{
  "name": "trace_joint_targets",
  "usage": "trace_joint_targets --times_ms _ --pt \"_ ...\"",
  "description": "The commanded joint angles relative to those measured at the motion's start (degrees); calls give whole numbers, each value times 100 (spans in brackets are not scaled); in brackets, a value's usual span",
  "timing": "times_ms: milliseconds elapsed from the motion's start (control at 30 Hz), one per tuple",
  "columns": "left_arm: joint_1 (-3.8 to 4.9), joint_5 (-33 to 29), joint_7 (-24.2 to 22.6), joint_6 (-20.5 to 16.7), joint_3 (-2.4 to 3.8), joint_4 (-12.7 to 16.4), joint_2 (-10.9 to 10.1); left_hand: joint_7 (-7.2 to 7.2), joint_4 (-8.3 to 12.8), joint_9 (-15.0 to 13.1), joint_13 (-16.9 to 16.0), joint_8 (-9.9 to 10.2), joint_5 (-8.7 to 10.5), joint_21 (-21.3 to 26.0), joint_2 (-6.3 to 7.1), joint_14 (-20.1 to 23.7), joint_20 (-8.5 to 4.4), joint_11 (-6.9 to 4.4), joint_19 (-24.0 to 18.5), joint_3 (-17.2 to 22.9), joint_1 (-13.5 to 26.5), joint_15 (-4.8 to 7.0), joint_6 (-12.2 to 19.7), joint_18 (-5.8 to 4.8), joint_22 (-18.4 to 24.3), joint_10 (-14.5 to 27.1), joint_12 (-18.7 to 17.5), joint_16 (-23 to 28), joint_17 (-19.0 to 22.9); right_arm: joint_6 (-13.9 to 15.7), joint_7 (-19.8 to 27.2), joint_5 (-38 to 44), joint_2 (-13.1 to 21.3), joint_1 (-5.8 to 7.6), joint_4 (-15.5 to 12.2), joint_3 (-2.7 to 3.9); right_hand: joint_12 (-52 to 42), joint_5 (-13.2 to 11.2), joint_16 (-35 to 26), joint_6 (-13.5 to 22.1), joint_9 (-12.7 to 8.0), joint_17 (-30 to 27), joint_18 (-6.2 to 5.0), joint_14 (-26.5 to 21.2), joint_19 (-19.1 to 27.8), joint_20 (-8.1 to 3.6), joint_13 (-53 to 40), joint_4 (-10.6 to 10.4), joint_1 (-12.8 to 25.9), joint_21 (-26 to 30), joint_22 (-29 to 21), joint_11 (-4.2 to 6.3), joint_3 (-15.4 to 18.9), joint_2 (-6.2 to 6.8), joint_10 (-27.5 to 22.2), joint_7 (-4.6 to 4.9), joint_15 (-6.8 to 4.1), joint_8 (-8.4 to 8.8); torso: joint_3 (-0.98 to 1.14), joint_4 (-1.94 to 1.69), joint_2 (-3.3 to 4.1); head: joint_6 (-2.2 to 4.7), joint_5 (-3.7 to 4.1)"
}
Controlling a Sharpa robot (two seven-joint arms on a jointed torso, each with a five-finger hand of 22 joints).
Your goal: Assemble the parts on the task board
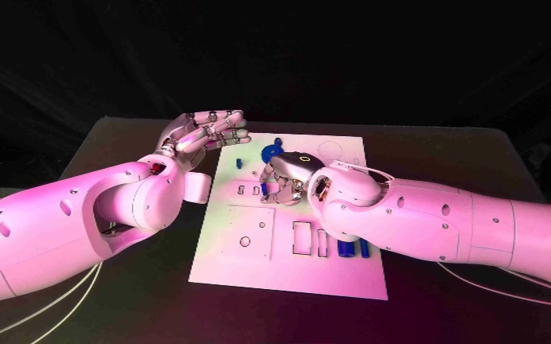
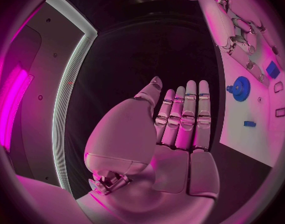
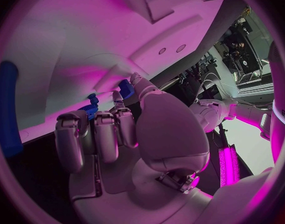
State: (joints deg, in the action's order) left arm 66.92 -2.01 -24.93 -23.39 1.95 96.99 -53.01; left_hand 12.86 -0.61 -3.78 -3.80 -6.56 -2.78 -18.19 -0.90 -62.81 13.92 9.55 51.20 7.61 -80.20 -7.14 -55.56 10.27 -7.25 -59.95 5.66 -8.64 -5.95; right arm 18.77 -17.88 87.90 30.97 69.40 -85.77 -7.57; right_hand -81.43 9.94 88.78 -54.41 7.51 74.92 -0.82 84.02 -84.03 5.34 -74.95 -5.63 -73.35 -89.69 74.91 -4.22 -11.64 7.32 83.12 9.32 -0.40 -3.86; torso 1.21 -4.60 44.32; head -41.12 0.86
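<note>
The white task board point(image 1: 252, 240) lies in the middle of the table. A blue gear point(image 1: 272, 153) stands near its far edge, with a small blue piece point(image 1: 239, 164) to its left. Two blue parts point(image 1: 345, 247) lie near the board's right edge. My right hand point(image 1: 287, 181) hovers low over the board's middle with its fingers curled down. In the right wrist view its thumb tip meets a small blue part point(image 3: 125, 88); a grip is not clear. My left hand point(image 1: 207, 133) is raised by the board's far left corner, its fingers point(image 2: 187, 114) straight and holding nothing.
The board point(image 2: 254, 109) has several cut-out slots point(image 1: 302, 236) in its near half. Black table point(image 1: 127, 145) surrounds it. My right forearm point(image 1: 459, 220) lies across the board's right side. A long blue part point(image 3: 7, 109) lies on the board beside my right hand point(image 3: 117, 134).
</note>
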Motion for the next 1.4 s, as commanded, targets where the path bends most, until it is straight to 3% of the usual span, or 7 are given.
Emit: trace_joint_targets --times_ms 33,367,633,867,1067,1167,1400 --pt "5 7 -16 119 3 4 6 12 40 1 1 26 -21 24 9 -39 9 18 -8 5 -43 10 -32 29 9 -26 -33 30 4 221 53 -10 17 -6 -11 -2 31 -65 6 106 -30 1275 82 543 -597 67 -797 -29 27 -31 1509 -38 84 58 -25 19 56 30 -1 -1 -2 5 4" --pt "5 319 333 193 2 -79 0 -35 87 -8 -9 64 -25 -181 46 -473 -121 -45 330 33 44 127 -128 43 -50 -147 -74 -85 -93 1172 847 -520 344 20 -341 19 51 -18 -25 278 -92 1216 82 527 -597 111 -772 -190 -128 -31 1509 -80 208 93 -56 66 96 18 -2 5 -18 19 -8" --pt "7 2028 1497 362 3 -339 -4 -471 -13 -70 -302 -38 -45 -1301 120 -2346 -799 -608 1699 50 314 760 -555 34 -581 -1484 506 -1635 -1027 1266 2146 -2977 1131 405 -654 61 548 320 -354 34 -69 669 -127 374 -157 65 -368 -182 -263 715 832 -13 188 -68 -457 -5 34 -115 -7 20 -94 11 -40" --pt "92 3399 3058 1032 7 -564 67 -711 -612 -277 -1510 -229 -6 -3274 200 -2452 -1158 -862 2380 -181 976 993 -772 -134 -2304 -1875 1960 -6663 -6232 1154 2302 -4054 1927 635 -896 69 541 459 -363 -52 -56 672 -125 382 -166 42 -363 -199 -226 723 832 12 240 -96 -437 -32 11 -175 -3 46 -165 -9 -86" --pt "324 4607 4294 1863 7 -780 267 -746 -1215 -526 -2601 -445 -9 -4198 242 -2310 -1134 -859 2208 -539 1296 1006 -717 -221 -3309 -1304 3095 -6873 -6479 1129 2277 -4256 2313 677 -1000 70 530 475 -366 -68 -54 671 -124 384 -172 36 -368 -208 -207 720 835 19 264 -99 -423 -39 5 -189 25 56 -220 -49 -126" --pt "438 5013 4733 2153 5 -916 415 -661 -1444 -626 -2832 -510 -20 -3329 278 -2280 -1071 -782 1344 -739 1280 925 -491 1 -1997 -789 3223 -6879 -6501 1131 2251 -4280 2420 684 -1006 69 530 475 -366 -68 -54 671 -124 384 -172 36 -368 -208 -207 720 835 19 264 -99 -423 -39 5 -189 39 59 -247 -73 -137" --pt "571 5579 5205 2409 -1 -1223 771 -479 -1583 -713 -2794 -617 -28 -3391 159 -1868 -928 -592 1253 -884 984 757 -63 -8 -2059 -86 3060 -6264 -5718 1128 2187 -4266 2531 690 -961 68 528 478 -374 -71 -54 659 -126 381 -168 34 -369 -210 -203 729 828 20 270 -99 -420 -41 3 -191 59 56 -278 -98 -148"
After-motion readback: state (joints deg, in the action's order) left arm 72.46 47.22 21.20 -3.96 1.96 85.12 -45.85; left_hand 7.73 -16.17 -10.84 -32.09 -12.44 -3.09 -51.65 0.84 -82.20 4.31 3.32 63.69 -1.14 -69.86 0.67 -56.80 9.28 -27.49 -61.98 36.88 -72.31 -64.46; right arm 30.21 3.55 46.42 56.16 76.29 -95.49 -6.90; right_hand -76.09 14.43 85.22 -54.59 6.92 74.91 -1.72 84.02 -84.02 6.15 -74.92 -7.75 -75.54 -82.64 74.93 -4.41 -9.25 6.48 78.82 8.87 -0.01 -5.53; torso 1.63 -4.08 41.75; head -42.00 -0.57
